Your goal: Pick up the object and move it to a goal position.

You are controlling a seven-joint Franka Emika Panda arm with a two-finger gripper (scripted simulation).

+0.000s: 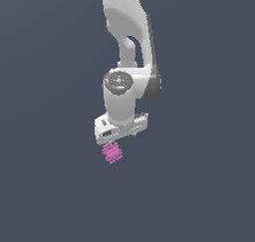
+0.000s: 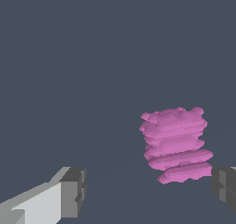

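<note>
The object is a small magenta-pink ridged blob lying on the dark grey floor. In the exterior view the object shows just below the white hand, which hangs right over it. My gripper is open, its jaws spread wide. One grey fingertip stands far from the blob. The other fingertip sits right beside the blob's near end; whether it touches I cannot tell. Nothing is gripped. In the exterior view the hand hides the fingers.
The white arm comes down from the top of the exterior view. A plain dark grey floor surrounds the blob on all sides. No goal marker shows.
</note>
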